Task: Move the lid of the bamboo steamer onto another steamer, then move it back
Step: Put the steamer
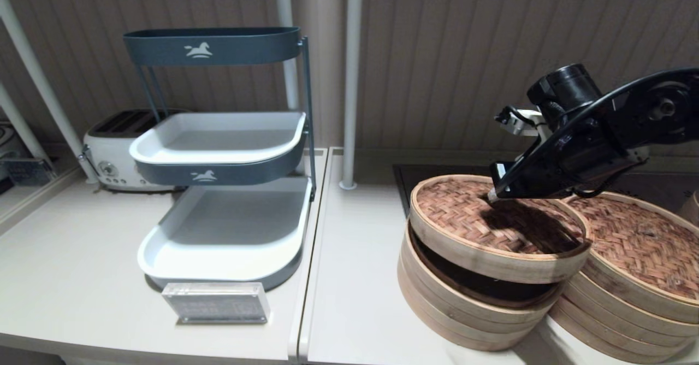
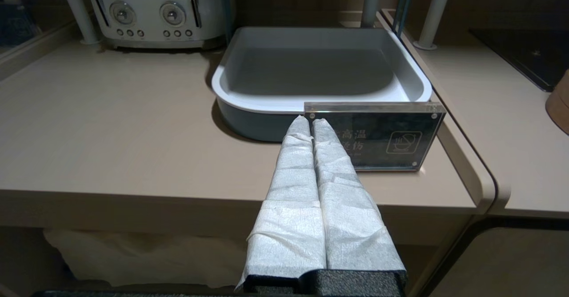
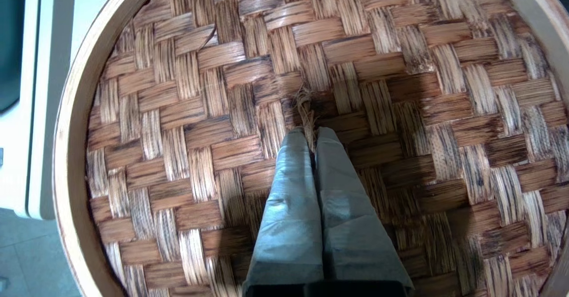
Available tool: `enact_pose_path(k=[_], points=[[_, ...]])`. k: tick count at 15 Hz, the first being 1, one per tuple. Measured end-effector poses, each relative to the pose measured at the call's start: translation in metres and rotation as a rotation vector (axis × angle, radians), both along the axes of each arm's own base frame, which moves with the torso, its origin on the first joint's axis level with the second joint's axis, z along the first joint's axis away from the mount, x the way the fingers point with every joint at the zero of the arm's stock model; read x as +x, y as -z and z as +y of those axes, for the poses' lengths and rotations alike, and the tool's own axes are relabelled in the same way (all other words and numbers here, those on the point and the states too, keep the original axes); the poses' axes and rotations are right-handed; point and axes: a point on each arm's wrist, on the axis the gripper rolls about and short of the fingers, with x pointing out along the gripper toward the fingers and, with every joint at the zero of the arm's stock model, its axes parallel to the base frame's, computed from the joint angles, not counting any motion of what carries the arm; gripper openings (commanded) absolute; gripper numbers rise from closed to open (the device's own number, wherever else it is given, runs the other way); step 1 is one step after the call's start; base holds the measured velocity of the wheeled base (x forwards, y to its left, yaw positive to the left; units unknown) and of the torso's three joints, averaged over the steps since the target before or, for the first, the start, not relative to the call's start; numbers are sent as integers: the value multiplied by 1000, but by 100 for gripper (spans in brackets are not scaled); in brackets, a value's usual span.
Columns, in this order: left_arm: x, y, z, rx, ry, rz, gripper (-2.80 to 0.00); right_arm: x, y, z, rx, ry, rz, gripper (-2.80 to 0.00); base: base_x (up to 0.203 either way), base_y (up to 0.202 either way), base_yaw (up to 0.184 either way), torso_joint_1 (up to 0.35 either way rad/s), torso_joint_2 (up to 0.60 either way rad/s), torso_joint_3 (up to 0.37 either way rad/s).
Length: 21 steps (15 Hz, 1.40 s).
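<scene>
From the head camera, the right gripper (image 1: 493,194) sits at the middle of the bamboo steamer lid (image 1: 469,212), which hangs tilted over a steamer stack (image 1: 437,294): the lid's near side is raised, showing a dark gap beneath, while the right rim reaches toward another steamer (image 1: 628,299), which carries its own woven lid (image 1: 644,245) just beside the jaws. The lid looks light and stiff, but held from one small central point it will likely swing and tip. Open bench (image 1: 355,277) lies on the lid's free side; the two stacks crowd each other, so rim could catch rim.

The left wrist camera shows the left gripper (image 2: 311,123) parked off the bench edge, jaws pressed together on nothing, pointing at a clear sign (image 2: 382,141) and a grey tray (image 2: 320,72).

The right wrist camera shows the jaws closed on a small fibre loop (image 3: 305,106) at the weave's centre. That knot is thin and frayed, probably the weakest part; the pale rim (image 3: 71,132) would give firmer purchase.
</scene>
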Motion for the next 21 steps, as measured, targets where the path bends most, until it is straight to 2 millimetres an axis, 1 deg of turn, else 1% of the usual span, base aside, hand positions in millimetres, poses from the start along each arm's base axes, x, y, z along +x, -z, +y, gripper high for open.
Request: enact_pose_path(k=[5,9,17,21], points=[[0,0,0,-1,2,0,-280,2,11,3,-7,-6,28,-280,0,0,0,0,0,0],[0,0,0,-1,1,0,-280,-5,14,5,-11,-19,43,-280,0,0,0,0,0,0],[0,0,0,0,1,0,-280,-13,29,3,-15,-19,59,-280,0,0,0,0,0,0],[0,0,0,-1,1,0,-280,-15,31,3,-15,-21,58,-280,0,0,0,0,0,0]])
